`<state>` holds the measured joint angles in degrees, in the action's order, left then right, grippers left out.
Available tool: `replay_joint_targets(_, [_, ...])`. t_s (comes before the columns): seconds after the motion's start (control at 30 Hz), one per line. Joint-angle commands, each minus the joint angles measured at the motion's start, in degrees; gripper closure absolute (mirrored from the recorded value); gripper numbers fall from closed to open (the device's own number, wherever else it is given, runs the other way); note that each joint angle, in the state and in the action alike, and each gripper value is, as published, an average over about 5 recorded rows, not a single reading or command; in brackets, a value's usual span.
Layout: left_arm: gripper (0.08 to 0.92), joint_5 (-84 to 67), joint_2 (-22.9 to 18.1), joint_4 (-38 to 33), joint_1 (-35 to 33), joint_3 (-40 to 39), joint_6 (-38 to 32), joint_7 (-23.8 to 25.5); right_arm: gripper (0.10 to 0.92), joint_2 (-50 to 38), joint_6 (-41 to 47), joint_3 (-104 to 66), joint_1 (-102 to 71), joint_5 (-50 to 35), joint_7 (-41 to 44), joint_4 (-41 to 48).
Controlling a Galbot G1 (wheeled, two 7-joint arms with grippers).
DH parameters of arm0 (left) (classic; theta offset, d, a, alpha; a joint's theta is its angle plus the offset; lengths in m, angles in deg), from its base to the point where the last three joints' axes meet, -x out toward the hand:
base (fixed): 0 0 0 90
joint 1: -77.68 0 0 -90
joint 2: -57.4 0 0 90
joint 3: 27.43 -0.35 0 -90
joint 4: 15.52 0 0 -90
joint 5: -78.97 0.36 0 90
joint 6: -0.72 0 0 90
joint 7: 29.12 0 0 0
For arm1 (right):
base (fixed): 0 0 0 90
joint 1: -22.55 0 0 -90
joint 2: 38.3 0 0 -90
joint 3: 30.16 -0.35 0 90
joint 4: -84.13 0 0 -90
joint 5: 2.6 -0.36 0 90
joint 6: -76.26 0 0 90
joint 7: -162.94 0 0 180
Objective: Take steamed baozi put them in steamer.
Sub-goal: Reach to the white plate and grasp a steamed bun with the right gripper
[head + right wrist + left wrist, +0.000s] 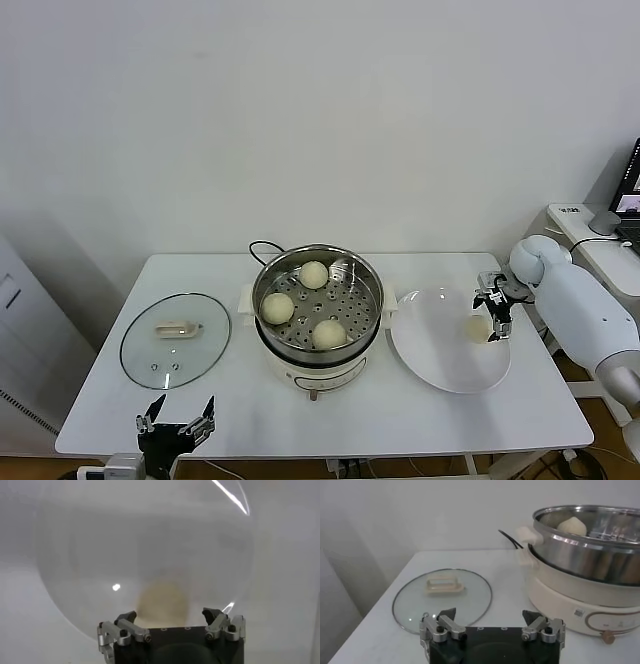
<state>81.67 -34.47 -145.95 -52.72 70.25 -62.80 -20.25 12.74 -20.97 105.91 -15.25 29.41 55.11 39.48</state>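
Steamer (318,310), stainless basket on white electric pot base, at the tabletop (300,420) centre: holds three steamed baozi (314,275). Fourth baozi (477,327) on the white plate (440,365) toward the right edge. Right gripper (493,310) directly over that bun, jaws spread wide, gripping nothing. Left gripper (176,425) at the front-left edge, fully spread, empty. Glass lid (175,340) flat at left.

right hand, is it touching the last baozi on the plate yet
Cannot tell. In the head view the open right hand sits right by the baozi on the plate, but no view shows contact or gap plainly.
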Motion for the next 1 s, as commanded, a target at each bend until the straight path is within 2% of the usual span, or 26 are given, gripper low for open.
replay_joint_targets(0.03, [0.177, -0.01, 0.23, 0.21, -0.02, -0.05, 0.02, 0.01, 0.203, 0.28, 2.01, 0.21, -0.68, -1.73, -0.65, 0.55])
replay_joint_targets(0.33, [0.177, 0.0, 0.19, 0.62, 0.13, -0.16, -0.02, -0.02, 0.203, 1.32, 1.33, -1.45, -0.99, 2.02, -2.03, 2.34])
replay_joint_targets(0.7, [0.177, -0.08, 0.19, 0.72, 0.22, -0.16, 0.06, -0.01, 0.212, 1.86, 1.46, -1.75, -1.03, 2.66, -2.52, 3.38])
replay_joint_targets(1.0, [0.177, -0.04, 0.15, 0.84, 0.34, -0.23, 0.06, -0.01, 0.391, 1.8, 1.62, -1.82, -0.91, 1.94, -2.47, 3.19])
